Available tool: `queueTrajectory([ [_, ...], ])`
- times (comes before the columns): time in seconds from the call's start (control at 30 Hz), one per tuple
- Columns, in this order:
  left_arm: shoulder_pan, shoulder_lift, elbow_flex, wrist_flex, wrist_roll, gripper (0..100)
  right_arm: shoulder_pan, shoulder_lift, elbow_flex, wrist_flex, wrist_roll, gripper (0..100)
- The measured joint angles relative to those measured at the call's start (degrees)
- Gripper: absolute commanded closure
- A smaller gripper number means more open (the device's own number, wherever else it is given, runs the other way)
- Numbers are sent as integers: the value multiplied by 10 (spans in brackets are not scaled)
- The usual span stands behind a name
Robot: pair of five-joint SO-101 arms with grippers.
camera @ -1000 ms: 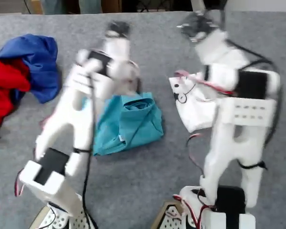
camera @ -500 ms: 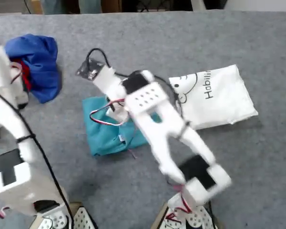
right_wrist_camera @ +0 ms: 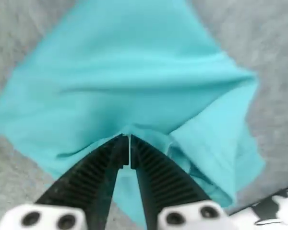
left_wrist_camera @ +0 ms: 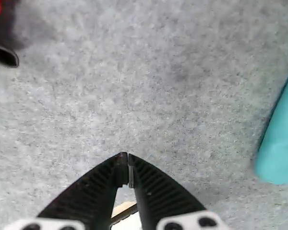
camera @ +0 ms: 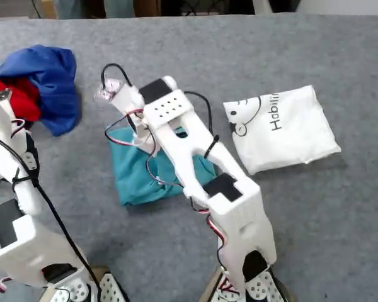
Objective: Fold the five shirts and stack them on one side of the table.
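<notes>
- While the right arm [camera: 201,170] stretches from its base at the near edge across the middle of the bench [camera: 340,214], we see the right fingers [right_wrist_camera: 128,146] pressed together at the tips, poised right over the teal shirt [right_wrist_camera: 134,76]
- Whether those tips touch the cloth we cannot tell; they sit above a crease where folds of the shirt meet
- We find the teal shirt roughly folded and lying flat in the middle of the bench, partly covered by the right arm in the high view
- We see the white shirt [camera: 283,129] folded into a neat rectangle to the right of the teal one and apart from it, with a printed face on the end nearer the teal shirt
- We spot the blue shirt [camera: 47,78] crumpled at the far left of the bench, touching the red shirt [camera: 12,100], which is bunched at the left edge
- We see the left arm [camera: 16,207] standing at the left side of the bench, its upper part rising in front of the red shirt
- We see the left fingers [left_wrist_camera: 128,165] closed tip to tip above bare grey bench; an edge of the teal shirt lies near them, and a scrap of red cloth lies farther off
</notes>
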Motion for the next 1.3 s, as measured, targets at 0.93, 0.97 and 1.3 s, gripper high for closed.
queueTrajectory([
  [0.93,-20,0,0,-2,-1,971,120,-90,220,90,85,984],
  [0.97,-20,0,1,-2,-1,971,138,-120,251,90,98,984],
  [1.3,-20,0,2,-3,-1,971,249,-287,399,78,190,984],
])
